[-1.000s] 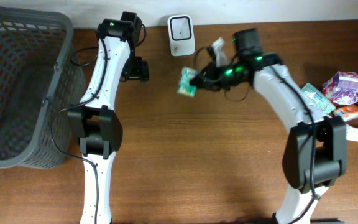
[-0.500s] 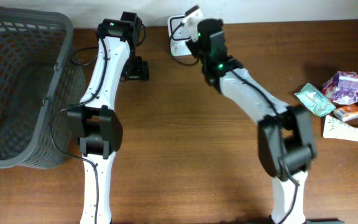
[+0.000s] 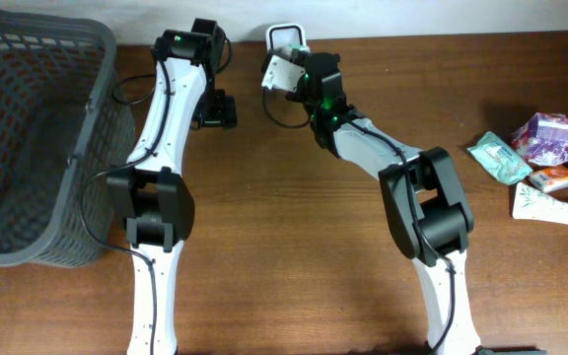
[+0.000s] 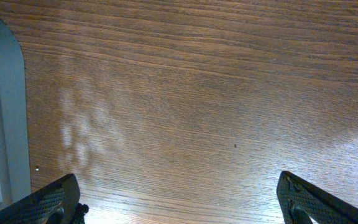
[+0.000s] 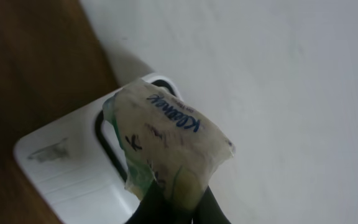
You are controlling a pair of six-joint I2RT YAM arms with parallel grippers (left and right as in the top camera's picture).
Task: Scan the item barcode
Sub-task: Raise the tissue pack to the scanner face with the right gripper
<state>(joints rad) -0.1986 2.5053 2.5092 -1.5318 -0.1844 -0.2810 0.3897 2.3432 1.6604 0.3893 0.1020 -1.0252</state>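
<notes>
The item is a small pale tissue pack [image 3: 282, 72] with blue lettering and a green edge. My right gripper [image 3: 296, 79] is shut on it at the back of the table. In the right wrist view the pack [image 5: 166, 143] hangs right in front of the white scanner [image 5: 67, 168] with its dark window, pinched at its lower end by my right gripper [image 5: 178, 208]. The scanner [image 3: 286, 37] stands against the back wall. My left gripper [image 3: 215, 108] hovers left of it, open over bare wood [image 4: 179, 200], with nothing between its fingers [image 4: 48, 202].
A grey plastic basket [image 3: 28, 148] fills the left side; its rim [image 4: 5, 124] shows in the left wrist view. At the far right lie a green pack [image 3: 499, 158], a purple packet [image 3: 552, 133] and a flat white box [image 3: 558, 209].
My right arm has swung from the table's middle to the back, carrying the tissue pack up to the scanner. The left arm has not moved.
</notes>
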